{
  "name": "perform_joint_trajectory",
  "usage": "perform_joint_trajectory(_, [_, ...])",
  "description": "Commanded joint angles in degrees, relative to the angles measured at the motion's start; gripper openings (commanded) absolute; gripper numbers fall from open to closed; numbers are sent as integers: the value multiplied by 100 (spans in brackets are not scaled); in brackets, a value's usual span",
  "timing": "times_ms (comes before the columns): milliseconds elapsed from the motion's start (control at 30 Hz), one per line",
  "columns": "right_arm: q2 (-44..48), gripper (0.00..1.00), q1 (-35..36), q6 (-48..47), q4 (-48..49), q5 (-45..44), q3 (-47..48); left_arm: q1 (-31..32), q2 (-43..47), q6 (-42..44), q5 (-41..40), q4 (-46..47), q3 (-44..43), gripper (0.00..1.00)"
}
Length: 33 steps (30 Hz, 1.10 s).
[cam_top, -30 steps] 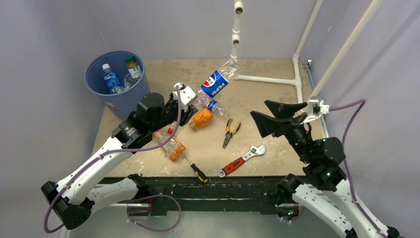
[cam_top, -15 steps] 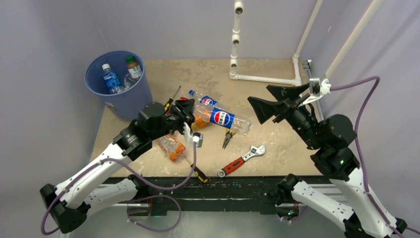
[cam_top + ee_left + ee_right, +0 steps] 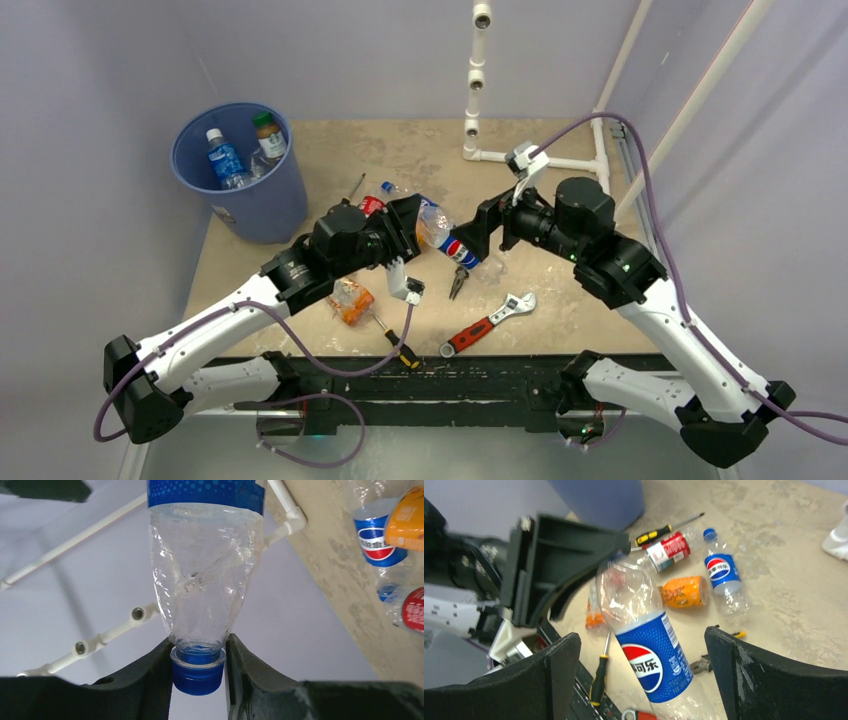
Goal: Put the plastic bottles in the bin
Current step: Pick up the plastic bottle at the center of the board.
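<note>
At mid-table, raised between the two arms:

1. Large Pepsi bottle [image 3: 455, 247]: clear, crumpled, blue label. It is gripped at the neck and blue cap [image 3: 197, 672] by the left gripper [image 3: 197, 665], jaws clamped on either side of the cap. Its body points away from that gripper toward the right arm, off the tabletop.
2. Right gripper [image 3: 641, 637]: jaws spread wide, one finger on each side of the bottle's labelled body. A gap shows on both sides; it grasps nothing.
3. Bin [image 3: 240, 195]: blue, at the far-left corner of the table, well apart from the held bottle. Inside are a blue-labelled bottle [image 3: 225, 160] and a brown bottle [image 3: 268, 138] with a green cap.
4. Lying on the table under and beyond the held bottle: red-labelled bottle [image 3: 667, 551], small Pepsi bottle [image 3: 721, 572] and orange bottle [image 3: 684, 591]. A crushed orange-filled bottle [image 3: 352, 300] lies beside the left arm.
5. Tools toward the near edge: pliers [image 3: 458, 282], wrench [image 3: 490, 322], screwdriver [image 3: 395, 340].
</note>
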State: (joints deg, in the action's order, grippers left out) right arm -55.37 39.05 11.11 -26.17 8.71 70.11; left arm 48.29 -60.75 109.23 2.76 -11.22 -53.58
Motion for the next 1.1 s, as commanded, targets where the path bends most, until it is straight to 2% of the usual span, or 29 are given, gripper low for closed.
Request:
perform_joint_trajectory(0, [74,98,5,-284,53,613,-339,22,-32,431,59,222,-464,0])
perform_joint_trajectory(200, [125,97,14,-190,502,817,-934,24,-104,324,247,201,-680,0])
perform_joint_trajectory(500, [258,90,9,163,1267,323,-1715,105,-139,85,509,52,-842,0])
perform_joint_trajectory(567, [264,86,15,151,1414,345,-1766,144,-148,9,522,37,-839,0])
perform_joint_trajectory(700, [214,66,11,116,1512,401,-1748,223,-149,-216,565,62,-812,0])
perform_joint_trajectory(733, [204,62,16,107,1513,403,-1736,229,-142,-310,601,93,-804,4])
perform_joint_trajectory(767, [215,59,8,102,1518,408,-1737,232,-119,-417,649,142,-803,12])
perform_joint_trajectory(867, [273,52,18,84,1523,413,-1752,227,-39,-754,803,271,-787,22])
perform_joint_trajectory(967, [421,46,19,112,1574,396,-1798,227,36,-1075,889,420,-786,42])
perform_joint_trajectory(1000, [481,45,8,123,1600,383,-1812,227,55,-1146,892,468,-781,70])
perform_joint_trajectory(1033, [563,44,13,132,1623,352,-1833,229,81,-1250,883,518,-763,86])
perform_joint_trajectory(1067, [662,43,12,140,1649,318,-1852,228,95,-1384,882,562,-754,93])
